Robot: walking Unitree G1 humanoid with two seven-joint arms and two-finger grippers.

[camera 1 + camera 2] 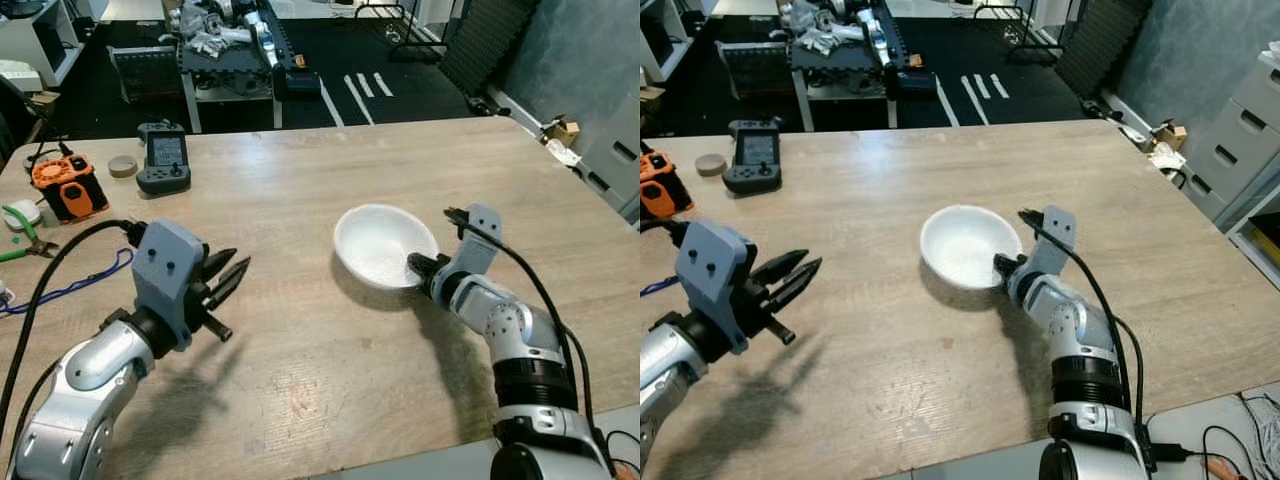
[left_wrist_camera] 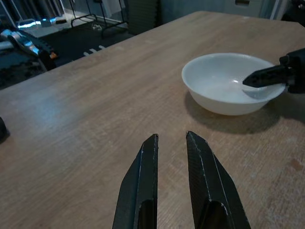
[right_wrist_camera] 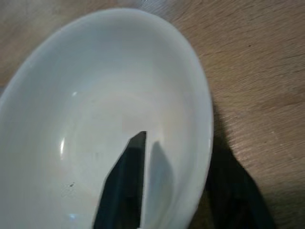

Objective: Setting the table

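Observation:
A white bowl stands empty on the wooden table, a little right of its middle. My right gripper grips the bowl's near rim, one finger inside the bowl and the other outside under the rim. My left gripper hovers low over the bare table to the left of the bowl, open, with nothing between its fingers. In the left wrist view the bowl lies ahead of those fingers, with the right fingertip reaching over its rim.
A dark handheld device, a roll of tape and an orange tool sit at the table's far left. Green pliers and a blue cord lie at the left edge. A cluttered cart stands beyond the table.

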